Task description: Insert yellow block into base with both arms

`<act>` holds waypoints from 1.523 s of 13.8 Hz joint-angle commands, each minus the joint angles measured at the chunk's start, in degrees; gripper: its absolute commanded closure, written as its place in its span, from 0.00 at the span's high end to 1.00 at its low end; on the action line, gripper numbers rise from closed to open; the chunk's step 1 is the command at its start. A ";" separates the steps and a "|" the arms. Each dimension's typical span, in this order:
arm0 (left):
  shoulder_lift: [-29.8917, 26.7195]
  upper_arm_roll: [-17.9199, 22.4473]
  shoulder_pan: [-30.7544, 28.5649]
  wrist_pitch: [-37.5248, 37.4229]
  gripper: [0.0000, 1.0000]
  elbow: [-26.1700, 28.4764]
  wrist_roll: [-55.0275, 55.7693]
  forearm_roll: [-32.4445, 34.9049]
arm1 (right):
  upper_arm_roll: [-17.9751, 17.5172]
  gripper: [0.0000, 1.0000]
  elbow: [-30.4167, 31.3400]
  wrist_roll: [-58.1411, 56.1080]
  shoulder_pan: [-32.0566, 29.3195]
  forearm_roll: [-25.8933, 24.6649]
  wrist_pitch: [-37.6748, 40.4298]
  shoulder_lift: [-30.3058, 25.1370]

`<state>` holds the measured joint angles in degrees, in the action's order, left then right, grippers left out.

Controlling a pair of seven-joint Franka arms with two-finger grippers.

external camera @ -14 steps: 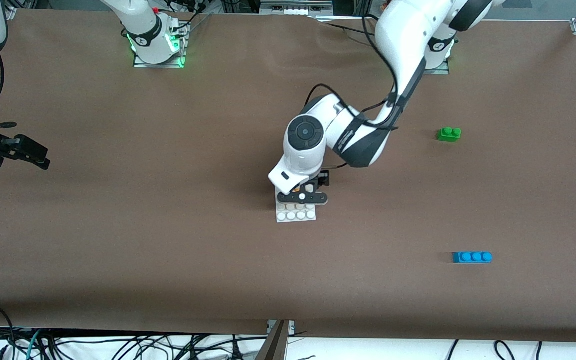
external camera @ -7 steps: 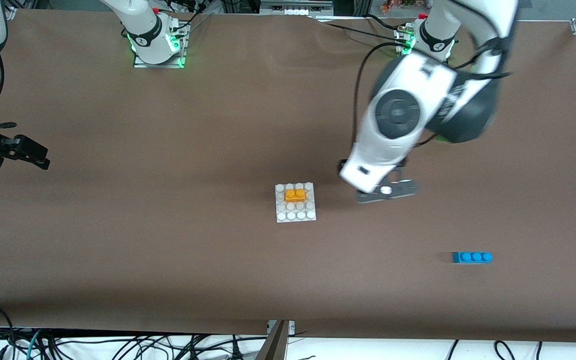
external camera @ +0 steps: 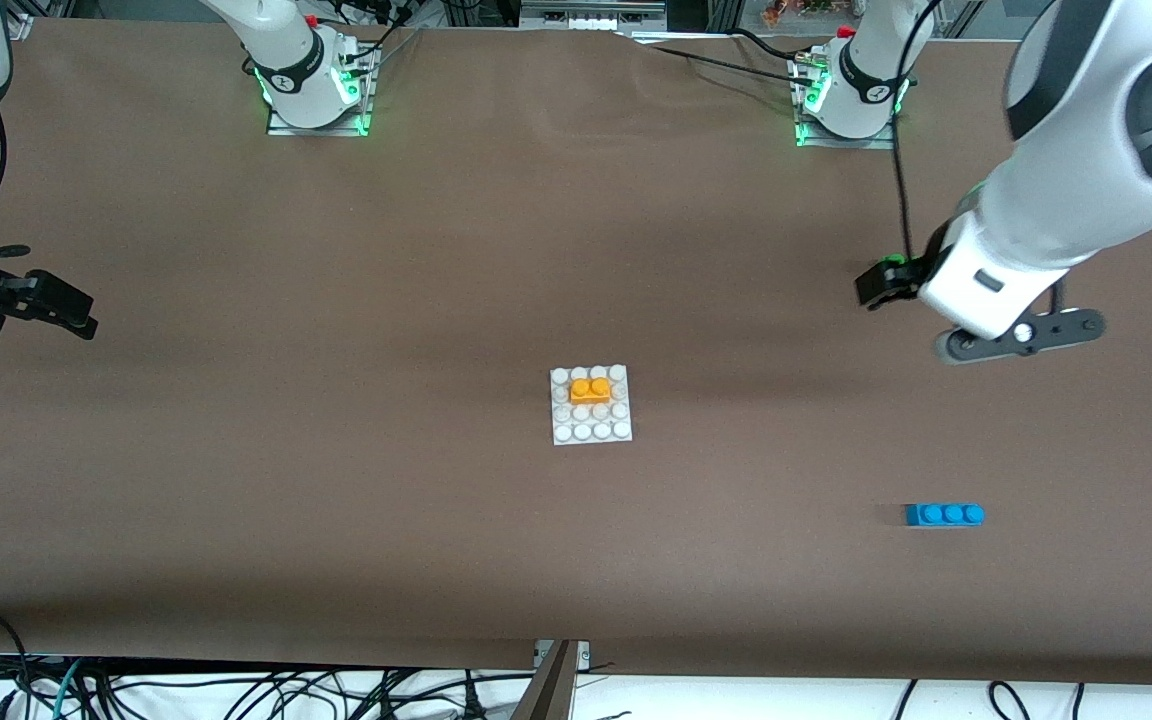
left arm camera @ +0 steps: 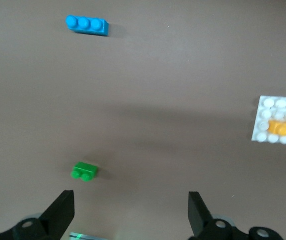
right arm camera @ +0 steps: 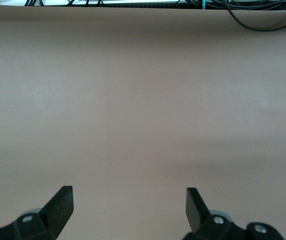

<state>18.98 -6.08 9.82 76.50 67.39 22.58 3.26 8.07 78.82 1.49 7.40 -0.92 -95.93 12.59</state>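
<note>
**Yellow block seated on the base; both arms clear of the work**

You see the left gripper (left arm camera: 130, 212) with its two black fingers spread wide and nothing between them, raised over the bare brown table (external camera: 336, 500) toward the left arm's end, above the small green two-stud plastic brick (left arm camera: 84, 171). The right gripper (right arm camera: 128, 210) is likewise released and empty; that arm waits over bare table at the right arm's end.

The small orange-yellow plastic block (external camera: 590, 389), two round studs on top, sits on the flat white square studded base (external camera: 591, 432) at mid-table, in the base's second row from the edge farther from the front camera. It appears level and pressed home, though you cannot confirm full engagement from these views.

By this reading the insertion step is done and the retreat is in hand. Your next move calls only for a check that the block sits flush.

A long blue three-stud plastic brick (external camera: 944, 514) lies nearer the front camera than the green one. The table covering looks matte and faintly fibrous; the bricks are glossy and hard-edged.
</note>
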 commanded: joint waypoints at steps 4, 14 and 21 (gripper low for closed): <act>-16.59 1.41 -5.94 11.71 1.00 24.07 -20.42 -2.99 | -0.34 1.00 0.54 -0.52 -0.46 0.13 0.22 -0.55; -21.44 4.50 -7.27 21.24 1.00 33.25 -25.65 -4.23 | -0.25 1.00 0.54 -0.52 -0.64 1.98 0.22 -0.54; -20.39 4.33 -7.18 20.63 1.00 32.20 -25.39 -1.06 | -0.16 1.00 0.54 -0.52 -0.64 1.98 0.31 -0.54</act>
<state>-0.93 -1.46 2.98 96.94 99.01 -2.19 1.10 8.08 78.85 1.49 7.28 0.16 -95.93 12.59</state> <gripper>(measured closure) 0.000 0.000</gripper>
